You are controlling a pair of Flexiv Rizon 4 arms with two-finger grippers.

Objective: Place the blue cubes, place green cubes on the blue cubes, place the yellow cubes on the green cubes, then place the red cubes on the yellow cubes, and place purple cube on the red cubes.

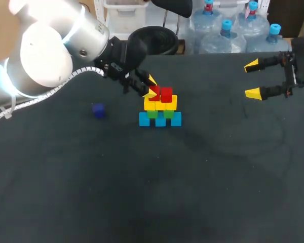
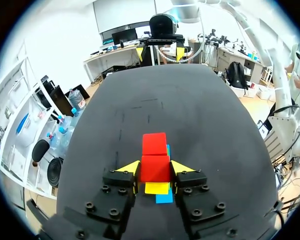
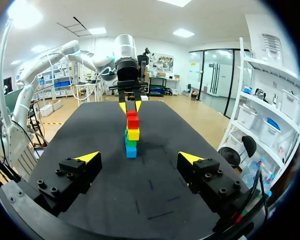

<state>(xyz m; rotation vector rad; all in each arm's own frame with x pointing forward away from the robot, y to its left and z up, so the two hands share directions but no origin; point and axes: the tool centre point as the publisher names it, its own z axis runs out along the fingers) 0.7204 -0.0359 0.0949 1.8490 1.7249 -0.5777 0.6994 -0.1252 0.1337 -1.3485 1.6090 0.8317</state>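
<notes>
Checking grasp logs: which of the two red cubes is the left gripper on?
The near red cube, clamped between the left gripper fingers; the far red cube sits just ahead, free.

**Overhead light floods a dark desk (image 1: 218, 177) and blows out the left arm (image 1: 45, 50)**
In the head view the arm's white shell glares to near pure white. The matte black desk soaks up light and shows only faint, soft shadows beside the stacked cubes (image 1: 160, 107). The lone purple cube (image 1: 98, 110) looks dim and soft-edged. Both wrist views are bright and evenly lit. The nearest red cube (image 2: 155, 168) shows flat, shadowless colour, and the desk's edges bow outward toward the dark rim.
</notes>
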